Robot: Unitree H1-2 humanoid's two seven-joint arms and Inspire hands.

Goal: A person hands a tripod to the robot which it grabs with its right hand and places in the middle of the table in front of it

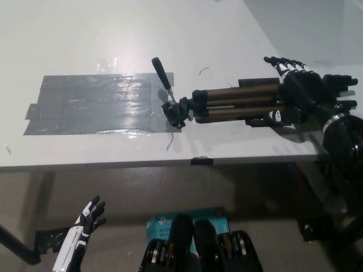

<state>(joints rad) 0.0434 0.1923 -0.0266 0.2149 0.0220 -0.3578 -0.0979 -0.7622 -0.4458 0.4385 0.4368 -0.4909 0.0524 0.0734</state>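
Tripod [232,105] lies on its side on the table [113,34], legs folded into one bundle.
- Its head [177,110] sits at the right edge of the tape [91,105]. The pan handle [161,72] slants up and back over the tape's right corner. The legs run straight away from the tape to the right.
- Right hand [303,93] is over the leg end farthest from the tape. Fingers [283,63] are pressed together side by side and held out past the far side of the bundle, with the thumb seemingly on the near side. This reads as a release of the legs, not a clasp.
- The hand has let go at the foot end, with the head out in front, so the head meets the tape first. The grip is released, which probably explains why the tripod rests flat rather than being carried level.
- The tape looks like the mark for the table's middle. Only the head touches it and the body lies to its right. Judgement: set down, but short of centre.
- Left hand [91,215] idles below the table's near edge, on the near side of the tape. Its fingers are loosely spread and hold nothing.
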